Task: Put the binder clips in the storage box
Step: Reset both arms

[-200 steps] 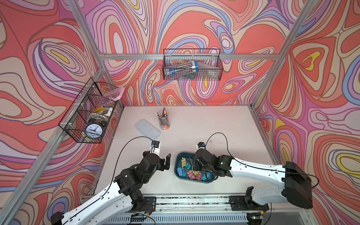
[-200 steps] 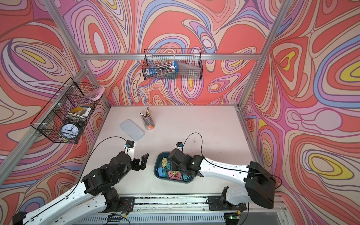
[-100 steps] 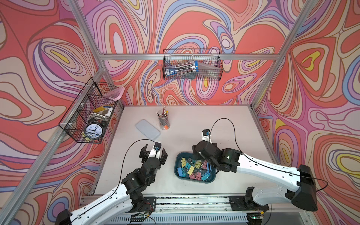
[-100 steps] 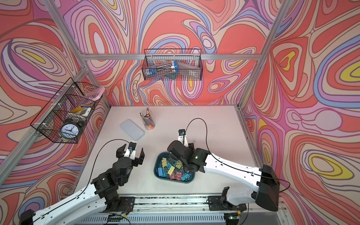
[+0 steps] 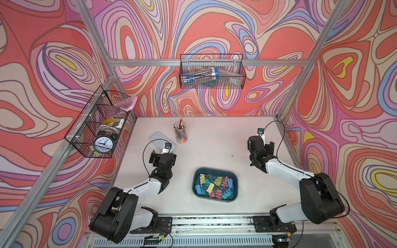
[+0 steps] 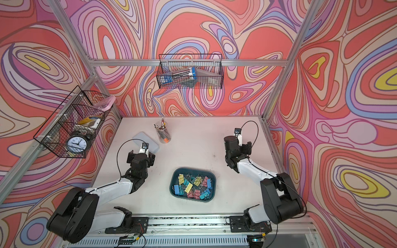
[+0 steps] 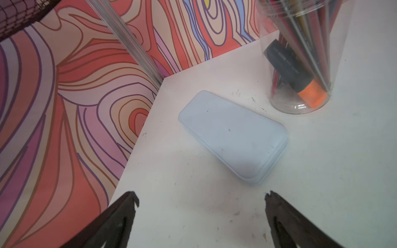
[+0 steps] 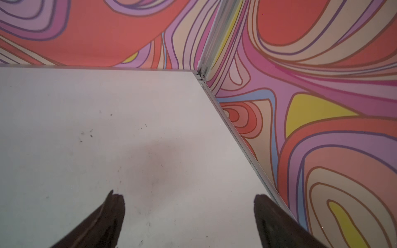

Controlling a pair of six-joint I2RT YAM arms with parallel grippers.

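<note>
The storage box (image 5: 194,182) (image 6: 171,182), a dark teal tray, sits near the table's front centre in both top views. A pile of pastel blue, teal, yellow and pink binder clips (image 5: 214,186) (image 6: 193,186) fills it. My left gripper (image 5: 163,155) (image 6: 140,156) hovers left of the box and stands open. In the left wrist view my left gripper (image 7: 202,198) holds nothing. My right gripper (image 5: 261,148) (image 6: 237,148) hangs open at the far right, well away from the box. In the right wrist view my right gripper (image 8: 188,197) has only bare table between its fingers.
A pale grey-white lid (image 5: 156,138) (image 7: 234,137) lies just beyond the left gripper. A clear cup of pens (image 5: 180,133) (image 7: 300,64) stands beside it. Black mesh baskets hang on the back wall (image 5: 211,74) and the left wall (image 5: 96,126). The right gripper is near the table's right edge (image 8: 236,137).
The right gripper was shut down in the box; it has opened, lifted out and swung to the far right. The left arm has drawn back left toward the lid.
</note>
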